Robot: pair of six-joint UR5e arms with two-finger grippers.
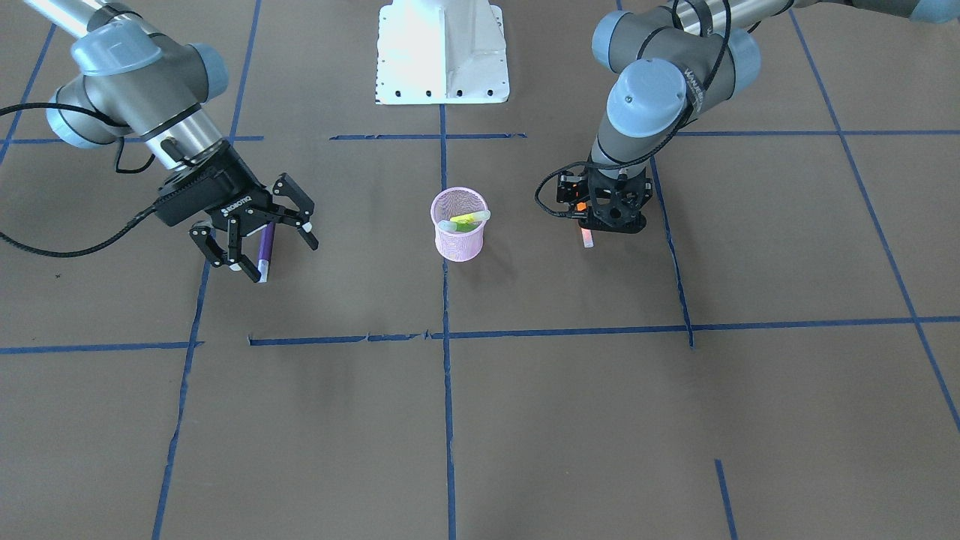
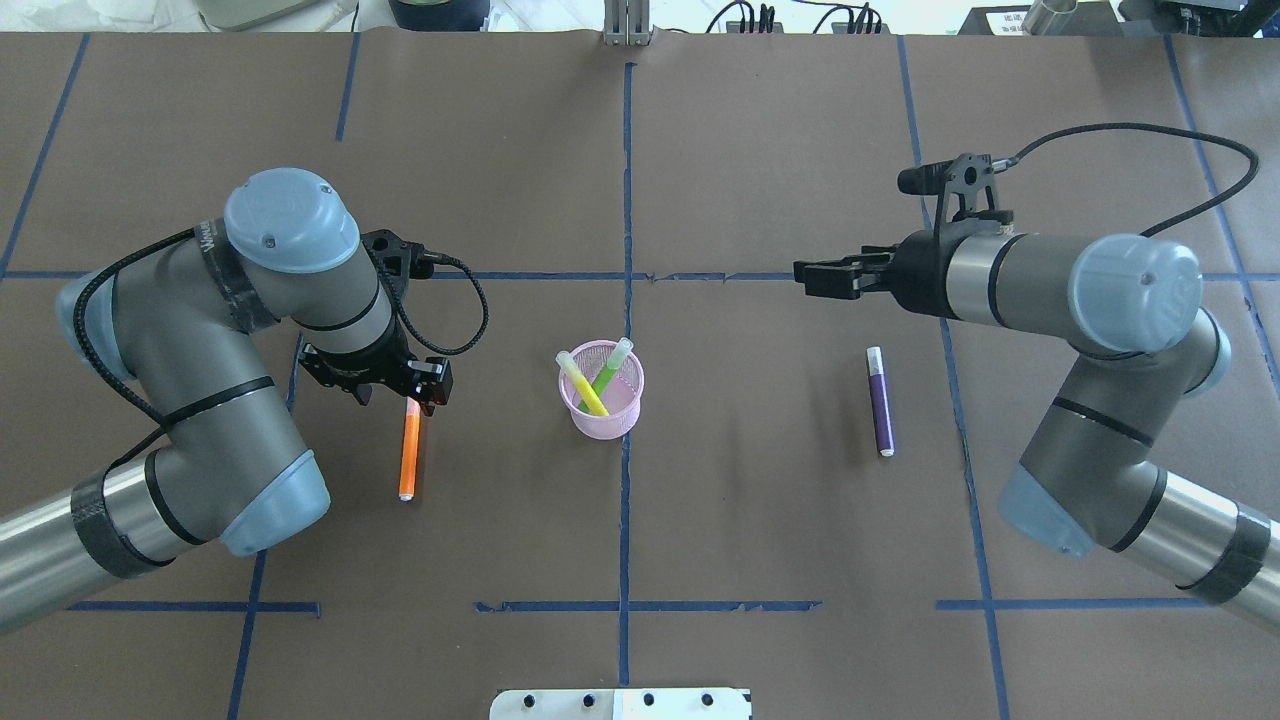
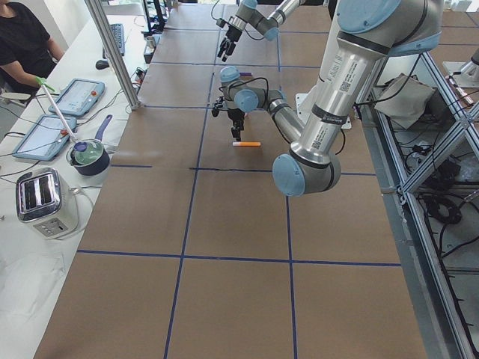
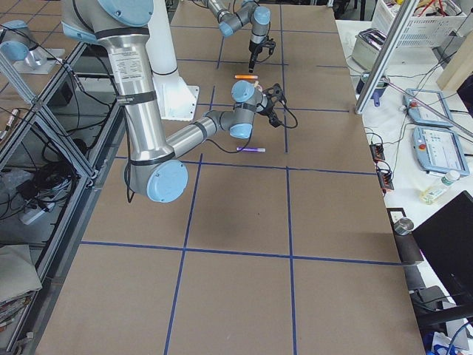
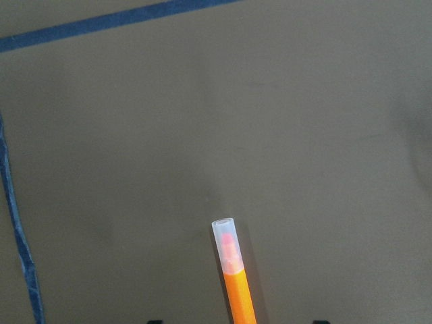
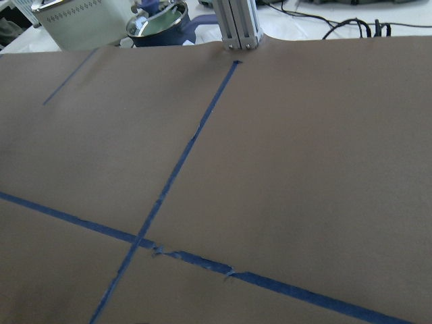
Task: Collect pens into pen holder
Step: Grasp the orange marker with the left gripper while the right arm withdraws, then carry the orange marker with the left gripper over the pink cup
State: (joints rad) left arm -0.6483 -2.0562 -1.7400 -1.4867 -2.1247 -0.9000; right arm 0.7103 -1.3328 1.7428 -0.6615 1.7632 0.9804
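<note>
Brown paper (image 2: 750, 520) is gridded with blue tape (image 2: 625, 520); the pen holder (image 2: 600, 412) (two greenish pens (image 2: 585, 385) inside) is centred; the orange pen (image 2: 409, 450) is straddled by the spread left gripper (image 2: 408, 395); the purple pen (image 2: 880, 400) is laid near the spread right gripper (image 1: 268, 253).

The pen holder (image 2: 601, 392) is pink wire mesh. Inside it are a yellow-green pen (image 2: 580, 383) and a bright green pen (image 2: 612, 365), both pale-capped. On the robot's left of it lies an orange pen (image 2: 409, 450), and on the right a purple pen (image 2: 880, 402) with a white cap. The surface (image 2: 760, 500) is brown, gridded with blue tape lines (image 2: 625, 200).
</note>
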